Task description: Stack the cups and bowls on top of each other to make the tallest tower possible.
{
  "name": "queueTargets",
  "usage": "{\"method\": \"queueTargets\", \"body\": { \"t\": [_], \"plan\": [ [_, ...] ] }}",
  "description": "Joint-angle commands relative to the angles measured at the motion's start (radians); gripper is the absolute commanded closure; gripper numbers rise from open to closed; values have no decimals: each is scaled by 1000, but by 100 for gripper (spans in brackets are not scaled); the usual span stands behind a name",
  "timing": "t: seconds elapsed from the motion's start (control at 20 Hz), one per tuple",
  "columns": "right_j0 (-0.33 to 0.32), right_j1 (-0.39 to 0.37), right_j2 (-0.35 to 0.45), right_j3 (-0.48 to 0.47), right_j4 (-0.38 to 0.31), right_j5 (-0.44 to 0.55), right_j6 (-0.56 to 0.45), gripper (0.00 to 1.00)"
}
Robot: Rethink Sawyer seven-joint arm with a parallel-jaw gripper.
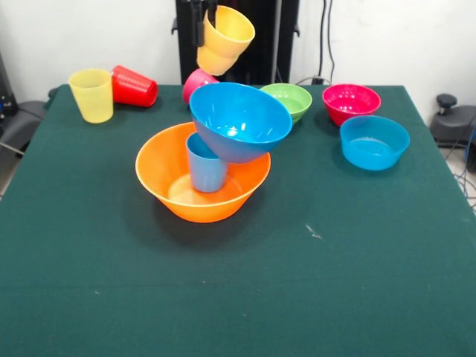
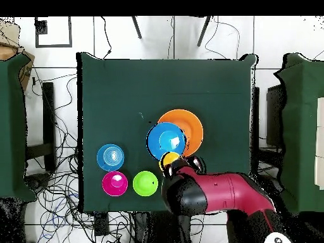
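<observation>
Two nested yellow cups hang tilted in the gripper [image 1: 208, 22], claw clamped on their rims (hand mostly cut off at the top edge), above the tower [image 1: 216, 156]: large orange bowl [image 1: 178, 197], light blue cup [image 1: 206, 168] upright inside, large blue bowl [image 1: 239, 120] tilted on top. Pink cup [image 1: 198, 80] half hidden behind the blue bowl. Yellow cup [image 1: 91, 94] upright beside red cup [image 1: 134, 86] lying on its side. Green bowl [image 1: 288, 99], magenta bowl [image 1: 350, 102], small blue bowl [image 1: 374, 141] sit apart on the dark green table [image 1: 335, 282]. Overhead the red arm [image 2: 221, 196] covers the near cups; cables on the floor.
</observation>
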Motion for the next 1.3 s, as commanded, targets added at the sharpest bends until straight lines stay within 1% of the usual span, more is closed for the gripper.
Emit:
{"method": "queueTargets", "body": {
  "t": [0.05,0.25,0.45,0.75,0.95,1.15,1.3],
  "plan": [
    [-30,54,85,70,80,-116,110,100],
    [-45,66,110,80,102,-137,107,100],
    [-43,72,120,73,115,-142,105,100],
    [-39,99,109,76,98,-179,116,100],
    [-45,98,124,77,111,-182,119,100],
    [-32,110,102,80,88,-211,125,100],
    [-35,107,106,81,86,-216,122,100]
  ]
}}
